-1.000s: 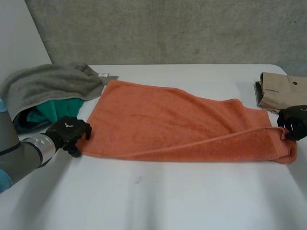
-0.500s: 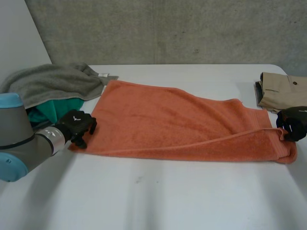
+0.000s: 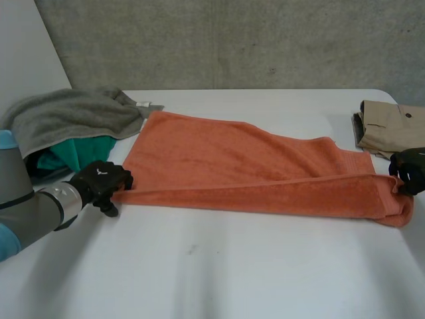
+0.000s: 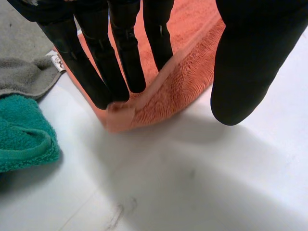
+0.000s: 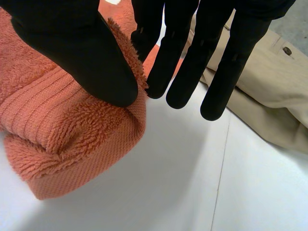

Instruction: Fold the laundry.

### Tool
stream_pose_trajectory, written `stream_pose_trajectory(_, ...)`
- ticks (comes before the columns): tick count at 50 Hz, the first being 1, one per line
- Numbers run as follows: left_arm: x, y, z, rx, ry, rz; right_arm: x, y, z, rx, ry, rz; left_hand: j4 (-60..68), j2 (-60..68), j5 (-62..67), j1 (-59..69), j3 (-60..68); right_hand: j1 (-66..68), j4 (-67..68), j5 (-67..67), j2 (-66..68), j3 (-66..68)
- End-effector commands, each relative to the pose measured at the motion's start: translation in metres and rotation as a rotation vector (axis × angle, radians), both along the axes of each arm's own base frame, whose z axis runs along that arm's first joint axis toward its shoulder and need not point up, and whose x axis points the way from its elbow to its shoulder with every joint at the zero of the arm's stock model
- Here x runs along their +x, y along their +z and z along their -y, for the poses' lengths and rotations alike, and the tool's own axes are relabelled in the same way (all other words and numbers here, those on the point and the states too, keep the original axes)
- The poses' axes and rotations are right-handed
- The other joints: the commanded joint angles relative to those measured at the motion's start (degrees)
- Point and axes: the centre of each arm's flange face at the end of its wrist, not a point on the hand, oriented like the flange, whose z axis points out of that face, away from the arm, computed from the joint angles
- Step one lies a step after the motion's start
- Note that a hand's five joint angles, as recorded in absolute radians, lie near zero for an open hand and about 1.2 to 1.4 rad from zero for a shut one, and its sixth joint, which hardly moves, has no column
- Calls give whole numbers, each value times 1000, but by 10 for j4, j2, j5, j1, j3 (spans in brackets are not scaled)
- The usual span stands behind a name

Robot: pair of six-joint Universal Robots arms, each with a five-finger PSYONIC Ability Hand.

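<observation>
1. Left robot hand [image 3: 99, 185]: I have it open at the near left corner of the orange towel [image 3: 232, 156]. In the left wrist view my fingers [image 4: 122, 57] lie nearly straight along the upper face of the corner. The thumb stands well apart, over the bare tabletop. The corner sits at my fingertips, low at the tabletop [image 3: 232, 272].

2. Right robot hand [image 3: 412, 171]: I have it closed on the near right corner of the same towel. In the right wrist view my thumb presses the ribbed hem against one finger. The other fingers are straight and free of the cloth. Below the thumb the towel is bunched in a thick roll.

3. Orange towel: it lies spread across the middle of the tabletop. Its near edge is raised and stretched between my two robot hands, so a long band of the underside faces the camera. The far edge lies flat.

4. Surroundings: a grey towel [image 3: 66, 116] lies heaped beside the orange towel's far left corner, over a green terry cloth [image 3: 73, 151]. A folded beige garment [image 3: 388, 126] with a button lies just beyond my right robot hand, apart from the orange towel.
</observation>
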Motion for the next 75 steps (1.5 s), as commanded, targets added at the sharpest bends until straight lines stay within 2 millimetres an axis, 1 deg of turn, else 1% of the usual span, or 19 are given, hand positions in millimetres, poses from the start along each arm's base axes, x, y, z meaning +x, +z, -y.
stream_pose_trajectory(1, -4, -7, 8, -11, -7, 25, -2, -2, 1, 2, -13, 4, 73, 72, 75, 70, 70, 153, 115, 113, 127, 118)
stream_pose_trajectory(11, -7, -12, 26, -37, 41, 60, -4, -4, -1, 16, -10, 5, 95, 94, 97, 91, 92, 153, 115, 113, 127, 118)
stream_pose_trajectory(13, -8, -14, 26, -37, 38, 64, -4, -4, -1, 16, -12, 5, 133, 133, 136, 130, 130, 153, 115, 113, 127, 118)
stream_pose_trajectory(16, -9, -16, 26, -34, 36, 72, -5, -4, -1, 17, -11, 5, 395, 394, 397, 391, 392, 153, 115, 113, 127, 118)
stream_pose_trajectory(19, -4, -11, 27, -40, 60, 80, -5, -4, -2, 20, -13, 8, 401, 400, 403, 397, 398, 153, 115, 113, 127, 118)
stream_pose_trajectory(23, 4, 5, 13, -32, 80, 70, -5, 0, -6, 29, -3, 23, 401, 400, 403, 397, 398, 153, 115, 113, 127, 118)
stream_pose_trajectory(27, 14, 38, -8, -53, 69, 39, -6, 10, -15, 55, 24, 39, 401, 400, 403, 397, 398, 153, 115, 113, 127, 118)
stream_pose_trajectory(28, 22, 48, -18, -50, 74, 30, -5, 15, -21, 71, 45, 39, 401, 400, 403, 397, 398, 153, 115, 113, 127, 118)
stream_pose_trajectory(31, 33, 58, -34, -17, 87, 30, -5, 23, -31, 106, 86, 19, 401, 400, 403, 397, 398, 153, 115, 113, 127, 118)
stream_pose_trajectory(32, 39, 62, -47, 20, 86, 42, -6, 28, -38, 133, 113, -8, 401, 400, 403, 397, 398, 153, 115, 113, 127, 118)
stream_pose_trajectory(36, 50, 69, -76, 107, 39, 105, -14, 37, -59, 245, 197, -102, 401, 400, 403, 397, 398, 153, 115, 113, 127, 118)
stream_pose_trajectory(40, 56, 69, -93, 188, -26, 151, -21, 38, -80, 386, 330, -203, 401, 400, 403, 397, 398, 153, 115, 113, 127, 118)
stream_pose_trajectory(44, 52, 69, -98, 215, -100, 175, -19, 36, -82, 403, 392, -255, 401, 400, 403, 397, 398, 153, 115, 113, 127, 118)
stream_pose_trajectory(46, 49, 68, -92, 194, -111, 176, -16, 33, -76, 377, 379, -254, 401, 400, 403, 397, 398, 153, 115, 113, 127, 118)
stream_pose_trajectory(50, 37, 64, -63, 139, -92, 128, -10, 27, -57, 294, 310, -226, 401, 400, 403, 397, 398, 153, 115, 113, 127, 118)
stream_pose_trajectory(55, 15, 68, -11, 0, -23, 54, 4, 22, -23, 99, 224, -166, 401, 400, 403, 397, 398, 153, 115, 113, 127, 118)
stream_pose_trajectory(62, -8, 78, 62, -258, 89, 16, 9, 18, 29, -141, 88, -112, 401, 400, 403, 397, 398, 153, 115, 113, 127, 118)
stream_pose_trajectory(66, -22, 73, 84, -297, 126, 20, 11, 15, 47, -209, 43, -129, 401, 400, 403, 397, 398, 153, 115, 113, 127, 118)
stream_pose_trajectory(75, -52, 44, 105, -303, 88, 51, 25, -4, 78, -288, 57, -159, 401, 400, 403, 397, 398, 153, 115, 113, 127, 118)
